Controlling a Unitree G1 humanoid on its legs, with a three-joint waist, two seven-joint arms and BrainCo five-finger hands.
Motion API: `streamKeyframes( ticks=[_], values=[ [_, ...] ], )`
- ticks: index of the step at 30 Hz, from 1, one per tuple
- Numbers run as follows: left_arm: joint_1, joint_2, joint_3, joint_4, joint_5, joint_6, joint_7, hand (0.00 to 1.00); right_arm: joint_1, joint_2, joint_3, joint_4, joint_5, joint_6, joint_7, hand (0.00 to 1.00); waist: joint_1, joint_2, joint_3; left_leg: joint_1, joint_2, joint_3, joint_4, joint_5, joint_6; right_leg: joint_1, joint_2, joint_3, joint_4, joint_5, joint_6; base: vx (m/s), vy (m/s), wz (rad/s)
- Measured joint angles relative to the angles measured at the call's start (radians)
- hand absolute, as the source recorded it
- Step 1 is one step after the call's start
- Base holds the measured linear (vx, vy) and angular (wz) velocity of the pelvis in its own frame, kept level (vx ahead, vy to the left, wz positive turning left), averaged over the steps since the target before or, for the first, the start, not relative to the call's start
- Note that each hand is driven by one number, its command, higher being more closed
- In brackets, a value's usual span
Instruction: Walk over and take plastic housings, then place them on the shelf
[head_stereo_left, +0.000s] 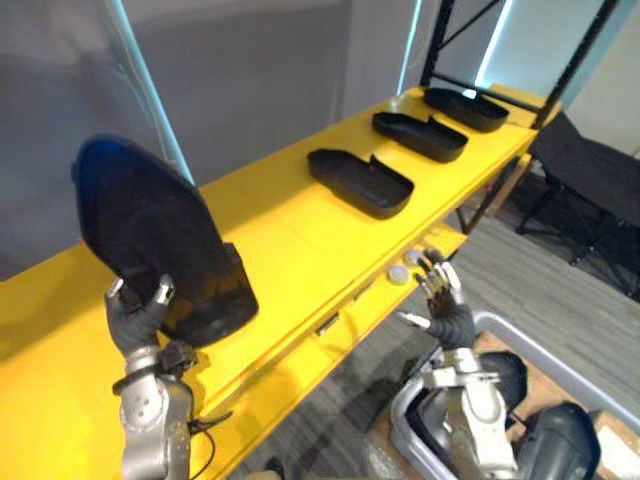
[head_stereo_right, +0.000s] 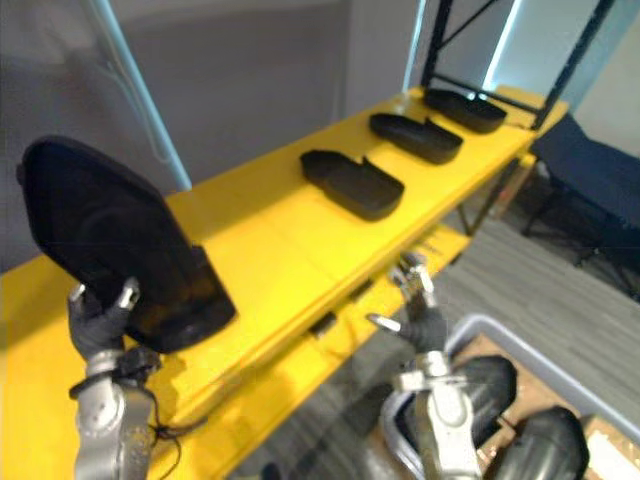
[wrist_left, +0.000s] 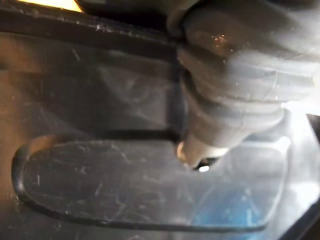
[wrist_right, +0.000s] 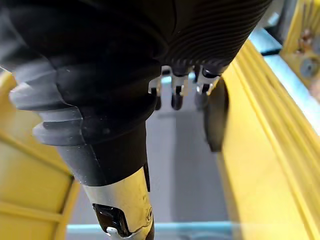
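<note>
A large black plastic housing (head_stereo_left: 150, 240) stands tilted on its end at the near part of the yellow shelf (head_stereo_left: 290, 250). My left hand (head_stereo_left: 135, 318) grips its lower edge, fingers curled onto it; the left wrist view shows the housing's scratched inner face (wrist_left: 125, 190) close up. Three more black housings lie flat in a row farther along the shelf: a near one (head_stereo_left: 360, 182), a middle one (head_stereo_left: 420, 135) and a far one (head_stereo_left: 467, 108). My right hand (head_stereo_left: 445, 300) hovers open in front of the shelf's lower tier, its fingers (wrist_right: 175, 95) straight and holding nothing.
A grey bin (head_stereo_left: 520, 345) with further dark housings (head_stereo_left: 555, 440) sits on the floor below my right arm. Small round parts (head_stereo_left: 400, 272) rest on the lower yellow tier. A black chair (head_stereo_left: 590, 190) stands at the right. Black shelf posts (head_stereo_left: 435, 40) rise at the far end.
</note>
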Motion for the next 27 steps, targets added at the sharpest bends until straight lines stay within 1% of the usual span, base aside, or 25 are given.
streamKeyframes(
  ticks=[2,3,4,6,8,9,10,11,12,14,16,18,20,22,24,27],
  values=[
    [-0.048,0.006,-0.002,0.07,-0.045,0.024,-0.001,1.0,-0.011,-0.009,0.009,0.0,0.0,0.016,0.0,0.0,-0.002,0.016,-0.001,0.005,0.001,0.002,-0.006,0.003,0.0,0.001,0.002,0.0,-0.002,0.001,-0.001,-0.03,-0.015,-0.05],
    [-0.071,0.013,-0.003,0.108,-0.064,0.031,0.001,1.0,-0.015,-0.014,0.013,0.0,0.0,0.023,0.001,0.0,-0.002,0.02,-0.001,0.009,0.003,0.004,-0.009,0.004,-0.002,0.002,0.004,0.0,-0.002,0.001,-0.002,-0.05,-0.024,-0.15],
    [-0.135,0.051,-0.004,0.193,-0.121,0.051,0.0,1.0,-0.017,-0.027,0.024,-0.001,0.002,0.034,0.002,0.0,-0.005,0.025,-0.002,0.026,0.008,0.012,-0.028,0.012,-0.004,0.004,0.01,0.005,-0.005,0.005,-0.007,-0.05,-0.027,-0.19],
    [-0.203,0.105,0.0,0.283,-0.164,0.075,-0.005,1.0,-0.017,-0.032,0.032,-0.001,0.003,0.043,0.005,0.0,-0.007,0.026,-0.002,0.035,0.016,0.025,-0.036,0.016,-0.006,0.003,0.019,0.019,-0.012,0.014,-0.014,-0.06,-0.022,-0.27],
    [-0.31,0.199,0.008,0.442,-0.229,0.113,-0.021,1.0,-0.016,-0.035,0.046,-0.022,0.005,0.065,0.019,0.0,-0.033,0.029,0.0,0.035,0.021,0.037,-0.042,0.022,-0.007,0.002,0.024,0.027,-0.032,0.029,-0.015,-0.07,-0.006,-0.22],
    [-0.335,0.218,0.013,0.482,-0.239,0.123,-0.028,1.0,-0.015,-0.037,0.048,-0.03,0.006,0.069,0.029,0.0,-0.04,0.031,0.002,0.036,0.022,0.043,-0.043,0.022,-0.007,0.0,0.024,0.03,-0.036,0.033,-0.016,-0.06,0.009,-0.26],
    [-0.373,0.252,0.023,0.557,-0.27,0.142,-0.036,1.0,-0.015,-0.045,0.064,-0.041,0.007,0.078,0.047,0.0,-0.053,0.032,0.002,0.046,0.024,0.06,-0.057,0.028,-0.008,-0.002,0.023,0.048,-0.048,0.041,-0.016,-0.05,0.026,-0.37],
    [-0.402,0.282,0.025,0.632,-0.303,0.16,-0.044,1.0,-0.011,-0.055,0.075,-0.049,0.013,0.092,0.064,0.0,-0.06,0.034,0.001,0.057,0.024,0.075,-0.07,0.03,-0.008,-0.001,0.022,0.058,-0.057,0.044,-0.015,-0.04,0.032,-0.39],
    [-0.419,0.292,0.024,0.669,-0.323,0.173,-0.049,1.0,-0.005,-0.06,0.085,-0.056,0.023,0.1,0.074,0.0,-0.062,0.035,0.002,0.063,0.024,0.08,-0.075,0.03,-0.008,-0.001,0.022,0.063,-0.058,0.045,-0.014,-0.01,0.028,-0.29],
    [-0.44,0.311,0.022,0.76,-0.375,0.203,-0.05,1.0,0.002,-0.077,0.11,-0.064,0.032,0.121,0.103,0.0,-0.079,0.036,0.002,0.069,0.024,0.094,-0.079,0.032,-0.009,-0.004,0.021,0.077,-0.058,0.046,-0.013,0.0,0.02,-0.17],
    [-0.448,0.311,0.02,0.811,-0.375,0.217,-0.049,1.0,0.013,-0.083,0.128,-0.076,0.045,0.136,0.121,0.0,-0.083,0.038,0.004,0.069,0.024,0.101,-0.08,0.032,-0.009,-0.007,0.021,0.082,-0.059,0.046,-0.013,0.03,0.013,-0.08],
    [-0.458,0.318,0.021,0.816,-0.375,0.222,-0.049,1.0,0.027,-0.085,0.137,-0.082,0.046,0.154,0.135,0.0,-0.083,0.044,0.007,0.069,0.025,0.103,-0.08,0.032,-0.009,-0.008,0.021,0.083,-0.058,0.046,-0.013,0.03,0.006,-0.03],
    [-0.474,0.33,0.02,0.849,-0.374,0.231,-0.046,1.0,0.028,-0.094,0.159,-0.085,0.046,0.17,0.141,0.0,-0.084,0.056,0.014,0.068,0.025,0.104,-0.08,0.032,-0.009,-0.01,0.022,0.085,-0.058,0.046,-0.013,0.0,-0.001,-0.02],
    [-0.492,0.336,0.02,0.867,-0.374,0.251,-0.028,1.0,0.032,-0.108,0.189,-0.105,0.046,0.193,0.143,0.0,-0.084,0.071,0.023,0.067,0.025,0.104,-0.08,0.032,-0.009,-0.014,0.022,0.088,-0.057,0.046,-0.013,0.0,0.0,-0.02],
    [-0.504,0.342,0.02,0.89,-0.374,0.254,-0.024,1.0,0.033,-0.121,0.22,-0.111,0.046,0.195,0.149,0.0,-0.086,0.077,0.025,0.067,0.027,0.105,-0.08,0.032,-0.009,-0.017,0.021,0.089,-0.053,0.043,-0.016,0.0,0.0,0.0],
    [-0.511,0.349,0.009,0.901,-0.374,0.258,-0.021,1.0,0.033,-0.126,0.238,-0.112,0.046,0.194,0.16,0.0,-0.086,0.077,0.025,0.067,0.028,0.104,-0.08,0.033,-0.01,-0.019,0.021,0.089,-0.049,0.041,-0.019,0.0,0.0,0.0]
  ],
)
